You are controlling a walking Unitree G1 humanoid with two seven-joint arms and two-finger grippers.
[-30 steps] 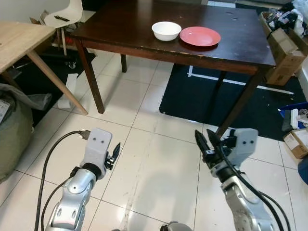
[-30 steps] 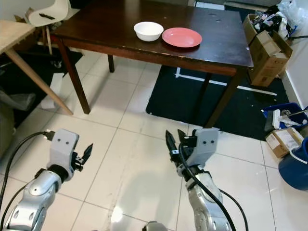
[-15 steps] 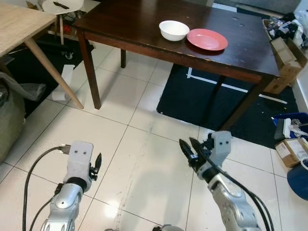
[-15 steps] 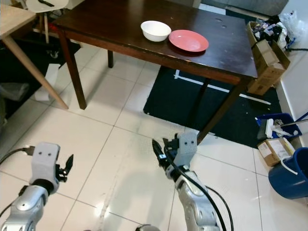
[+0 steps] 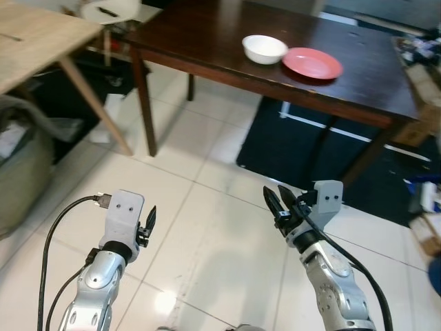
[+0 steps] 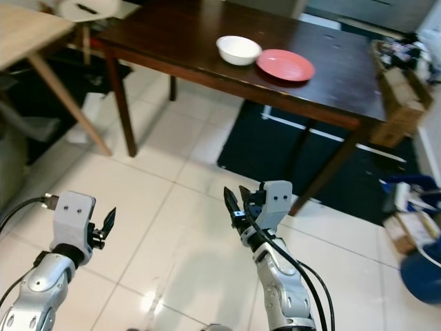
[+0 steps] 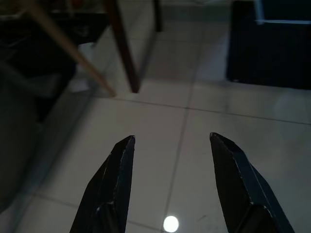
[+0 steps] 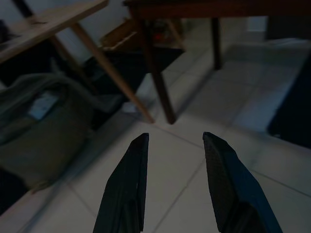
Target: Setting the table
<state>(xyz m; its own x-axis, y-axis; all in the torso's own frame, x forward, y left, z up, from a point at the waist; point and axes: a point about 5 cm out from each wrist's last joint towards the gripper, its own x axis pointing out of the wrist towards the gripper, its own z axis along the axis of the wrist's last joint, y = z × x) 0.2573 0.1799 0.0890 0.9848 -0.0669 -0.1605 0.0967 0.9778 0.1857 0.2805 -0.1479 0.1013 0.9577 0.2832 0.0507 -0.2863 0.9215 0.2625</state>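
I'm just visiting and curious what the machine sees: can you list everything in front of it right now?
dark table: one, dark brown, ahead of the robot
bowl: one, white, on the dark table
plate: one, red, on the dark table, right of the bowl
light table: one, pale wood, far left
mat: one, black, under the dark table
left pincer: open, empty, low over the tiles
right pincer: open, empty, low over the tiles

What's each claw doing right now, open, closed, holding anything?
Left claw: open, empty, above the floor tiles.
Right claw: open, empty, above the floor tiles.
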